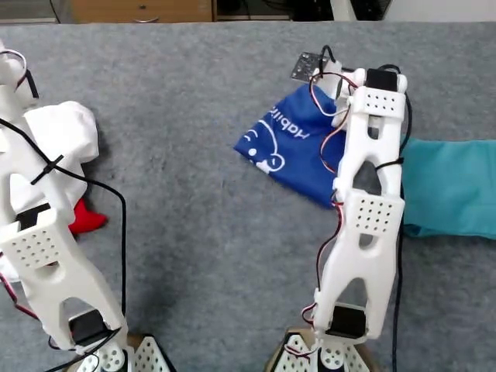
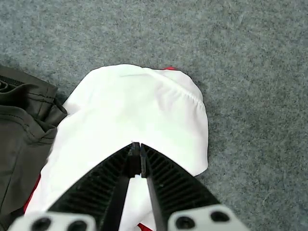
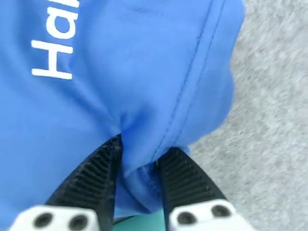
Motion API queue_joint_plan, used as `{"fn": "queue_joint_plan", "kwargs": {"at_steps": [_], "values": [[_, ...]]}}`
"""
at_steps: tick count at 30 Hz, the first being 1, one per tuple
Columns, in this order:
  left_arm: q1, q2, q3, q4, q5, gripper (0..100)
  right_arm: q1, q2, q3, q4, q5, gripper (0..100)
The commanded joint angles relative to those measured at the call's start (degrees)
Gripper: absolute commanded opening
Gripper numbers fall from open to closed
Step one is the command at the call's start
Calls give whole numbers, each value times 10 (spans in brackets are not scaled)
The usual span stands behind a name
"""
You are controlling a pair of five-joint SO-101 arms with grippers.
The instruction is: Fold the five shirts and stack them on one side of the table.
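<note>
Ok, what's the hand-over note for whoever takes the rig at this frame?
Left gripper: shut, tips over the white shirt.
Right gripper: shut on a bunched edge of the blue shirt.
Things: white shirt lies on the red shirt at the table's left, dark shirt beside them; blue shirt mid-table; teal shirt at the right edge.
Done: three shirts gathered left, loosely.
Left: fold and add blue and teal; tidy the pile.

white printed arms [image 1: 364, 201] with perforated plates, black and red cables, black ribbed fingers [image 2: 168, 187].
</note>
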Motion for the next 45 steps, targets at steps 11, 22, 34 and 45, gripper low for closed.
{"fn": "queue_joint_plan", "kwargs": {"at_steps": [11, 22, 34, 45], "values": [[2, -31, 1, 7, -4, 18, 15, -5, -148, 84, -85, 200], [3, -31, 2, 7, -4, 18, 13, -6, -165, 135, -188, 224], [4, -31, 4, 7, -4, 18, -31, -4, -163, 140, -504, 224], [1, -36, 33, 7, -4, 18, -96, 60, -167, -98, -477, 224]]}}
